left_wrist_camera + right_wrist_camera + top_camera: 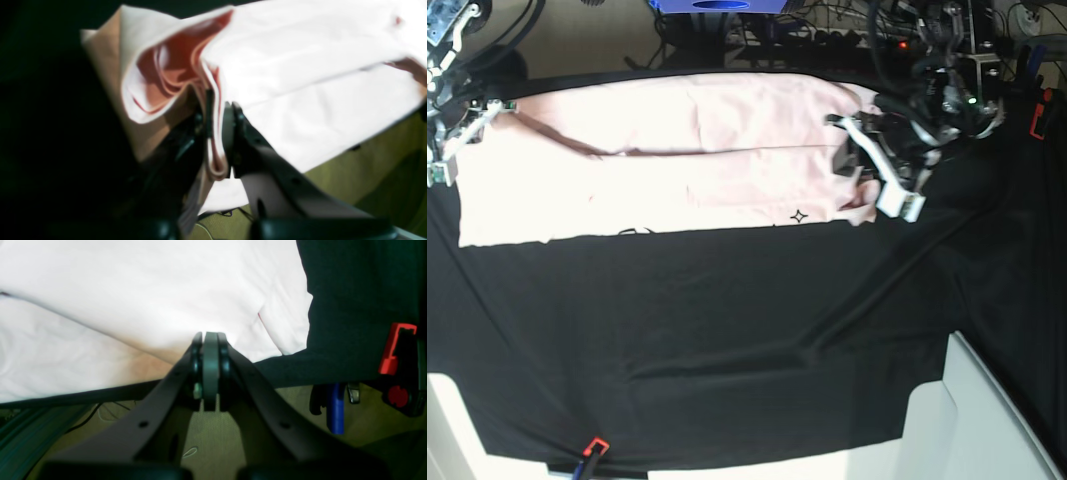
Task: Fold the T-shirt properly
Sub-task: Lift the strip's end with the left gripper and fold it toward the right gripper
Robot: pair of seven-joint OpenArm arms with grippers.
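Nearest your left wrist camera, the left gripper [218, 133] is pinching a bunched, layered edge of the T-shirt [300, 83]; several pink folds sit between its two fingers [233, 133], and the cloth curls up and away beyond them. You can see the view is blurred, so the exact number of layers cannot be told.

Right wrist view: your right gripper [210, 350] has its pads pressed flat together, with nothing visible between them. The T-shirt [133, 296] lies just beyond the tips, spread pale and flat; whether the tips touch it cannot be told.

Base view, all places given relative to the T-shirt [677, 160]:
- Shirt lies as a long band across the far part of the black table cloth [727, 340], with small black markings showing along its near edge.
- Left gripper [867, 165] is at the shirt's right end, where the cloth is gathered.
- Right gripper [457, 140] is at the shirt's left end, over the far left corner.
- A red clamp [593, 447] sits well apart from the shirt, at the cloth's near edge.
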